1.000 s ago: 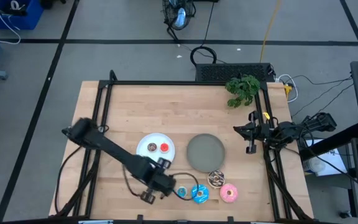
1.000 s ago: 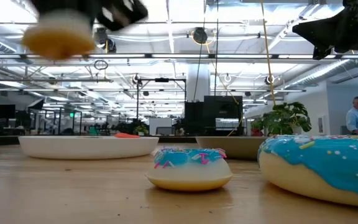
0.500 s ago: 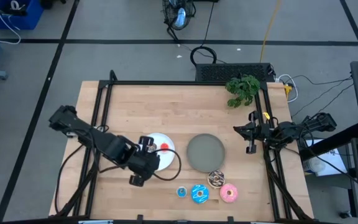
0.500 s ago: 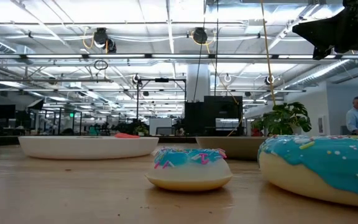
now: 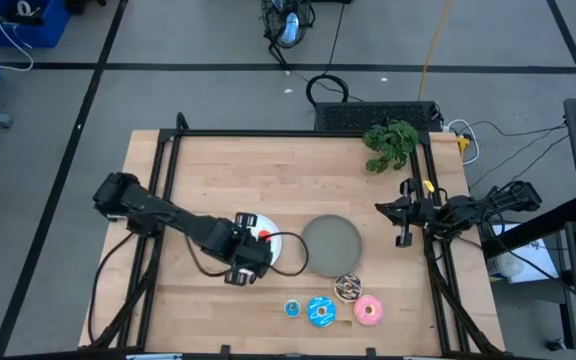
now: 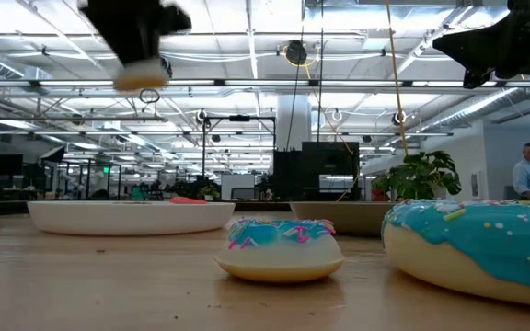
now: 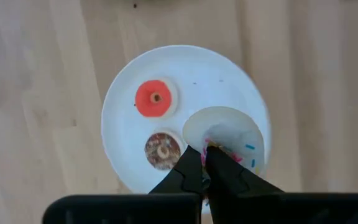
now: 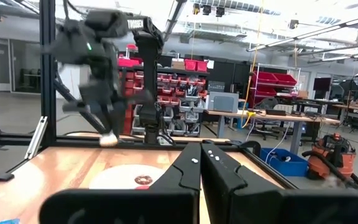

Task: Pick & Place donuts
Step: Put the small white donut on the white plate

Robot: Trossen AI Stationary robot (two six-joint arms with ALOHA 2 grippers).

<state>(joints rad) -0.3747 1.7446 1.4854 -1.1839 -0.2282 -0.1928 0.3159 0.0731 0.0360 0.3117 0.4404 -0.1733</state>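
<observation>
Cream tiny ring donut with coloured sprinkles [image 7: 225,132] clamped between the fingers of the left gripper [image 7: 204,154], fingers drawn close together on its edge. Seen in the low view hanging well above the tabletop, gripper dark above it.

From above: left gripper [image 5: 245,258] over the white round plate [image 5: 286,246], which sits left of centre on the wooden table [image 5: 268,170]. On the plate, apart from each other: tiny red ring donut [image 7: 156,98] and tiny brown ring donut [image 7: 163,150], both lying flat. Held cream donut above the plate's rim area, beside the brown one in the wrist picture.

Grey round plate [image 5: 330,243] just beside the white one, bare. Near the front edge, in a loose row: tiny blue ring donut [image 5: 292,309], larger blue sprinkled donut [image 5: 320,311], larger pink donut [image 5: 369,311]; chocolate sprinkled donut [image 5: 347,288] between the row and the grey plate, close to its rim.

Right gripper [image 5: 400,215] parked at the right edge of the table, well apart from the donuts, fingers pressed together, holding nothing.

Green leafy plant [image 5: 390,142] at the far right corner. Person [image 6: 527,170] far off in the room beyond
</observation>
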